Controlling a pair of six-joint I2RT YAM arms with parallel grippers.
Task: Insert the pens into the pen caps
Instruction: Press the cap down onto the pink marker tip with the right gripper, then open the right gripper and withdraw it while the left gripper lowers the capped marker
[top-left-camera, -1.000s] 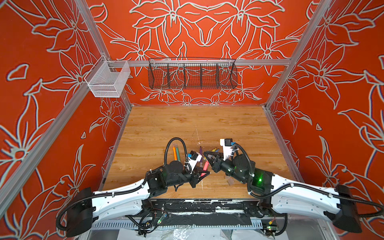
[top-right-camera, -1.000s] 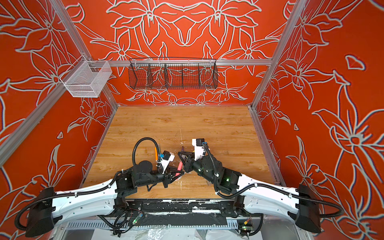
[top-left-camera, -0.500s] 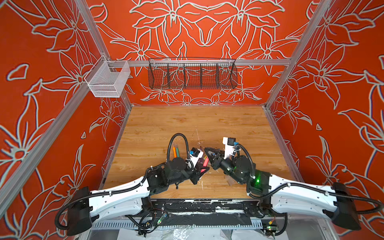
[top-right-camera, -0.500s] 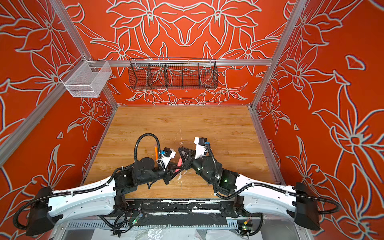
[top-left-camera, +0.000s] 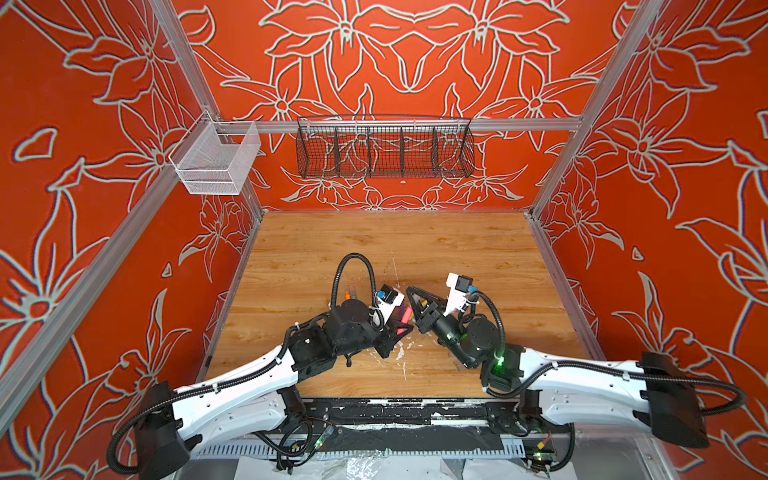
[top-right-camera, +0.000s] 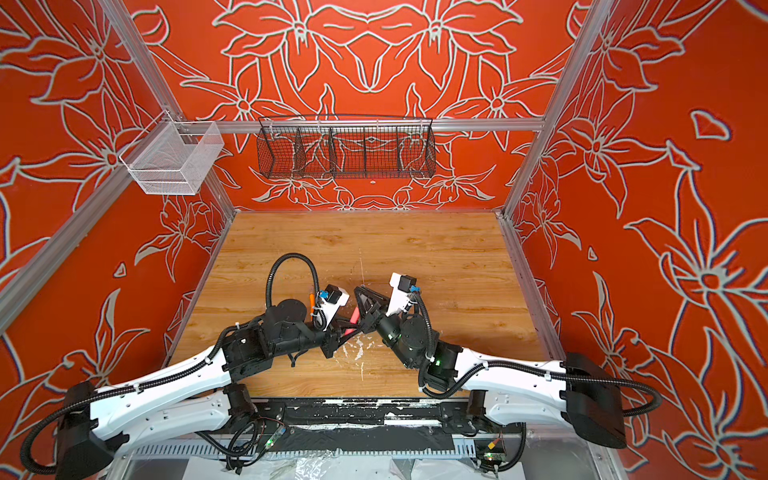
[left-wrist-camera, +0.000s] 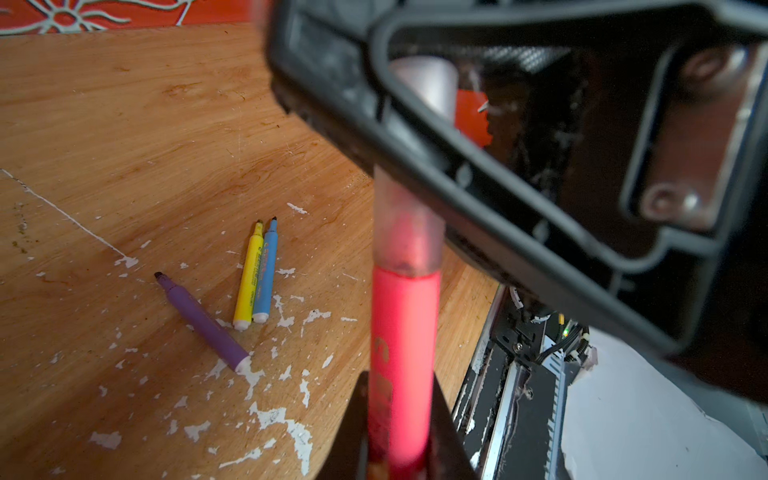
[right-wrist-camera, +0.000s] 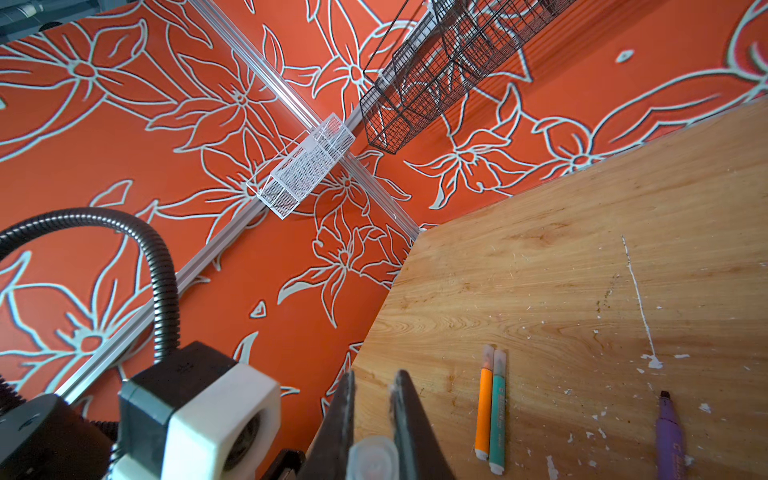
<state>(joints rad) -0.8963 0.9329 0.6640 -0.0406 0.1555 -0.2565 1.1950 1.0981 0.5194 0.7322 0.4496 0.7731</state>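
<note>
Pink-red pen (left-wrist-camera: 405, 332) is clamped in the left hand (left-wrist-camera: 399, 415), above the counter (left-wrist-camera: 124, 124). Its tip sits inside the clear pen cap (left-wrist-camera: 409, 237), pinched by the right hand (right-wrist-camera: 374, 399).

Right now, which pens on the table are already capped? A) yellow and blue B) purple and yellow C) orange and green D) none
C: the orange pen and green pen wear clear caps over their tips; the purple pen, yellow pen and blue pen show bare tips.
</note>
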